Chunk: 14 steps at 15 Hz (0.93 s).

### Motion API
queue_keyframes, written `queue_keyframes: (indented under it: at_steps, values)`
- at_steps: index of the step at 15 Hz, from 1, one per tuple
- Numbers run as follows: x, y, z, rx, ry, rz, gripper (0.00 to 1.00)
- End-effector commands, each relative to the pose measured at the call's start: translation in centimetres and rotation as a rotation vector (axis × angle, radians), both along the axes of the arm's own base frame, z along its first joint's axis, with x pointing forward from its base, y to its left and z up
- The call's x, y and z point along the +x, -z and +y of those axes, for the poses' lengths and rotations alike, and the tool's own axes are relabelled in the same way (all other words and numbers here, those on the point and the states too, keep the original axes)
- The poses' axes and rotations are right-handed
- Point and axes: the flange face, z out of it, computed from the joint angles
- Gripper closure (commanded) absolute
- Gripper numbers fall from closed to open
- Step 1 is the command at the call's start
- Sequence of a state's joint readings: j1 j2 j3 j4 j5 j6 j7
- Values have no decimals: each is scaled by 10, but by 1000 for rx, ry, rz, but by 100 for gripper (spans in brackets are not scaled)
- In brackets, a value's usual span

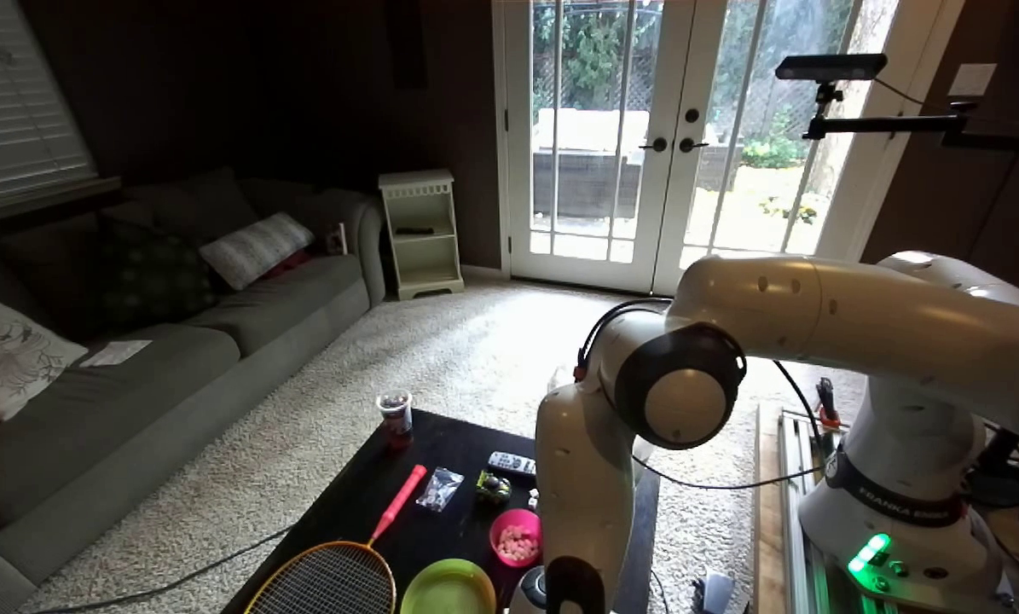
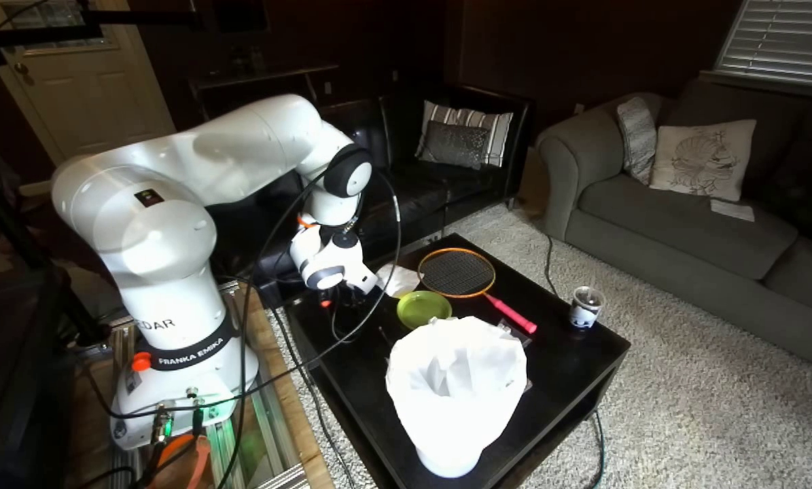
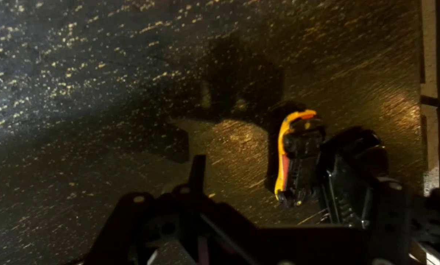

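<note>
My gripper [image 3: 266, 158] gapes above the black coffee table [image 2: 565, 370].
I see a yellow toy car [image 3: 297, 158] between its jaws.

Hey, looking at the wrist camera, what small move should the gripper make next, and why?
Probably shift the gripper slightly toward the wrist picture's right before closing. Its fingers look open, and the yellow-and-black toy sits off-centre, well apart from the picture-left one; whether it touches the opposite one is too dark to tell.
</note>
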<state>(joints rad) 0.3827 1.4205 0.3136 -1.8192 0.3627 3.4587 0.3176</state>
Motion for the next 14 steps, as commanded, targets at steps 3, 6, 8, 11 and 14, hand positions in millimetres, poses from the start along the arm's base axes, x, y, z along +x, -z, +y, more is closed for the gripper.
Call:
queue_keyframes:
  at_steps: [3,6,8,11,14]
  values:
    - [-13,-7,11,99,-61,17,0]
    - [-14,-1,15,89,-68,11,0]
    - [-14,6,16,70,-81,11,0]
    - [-15,17,19,61,-96,15,25]
    - [-13,26,21,48,-98,-8,41]
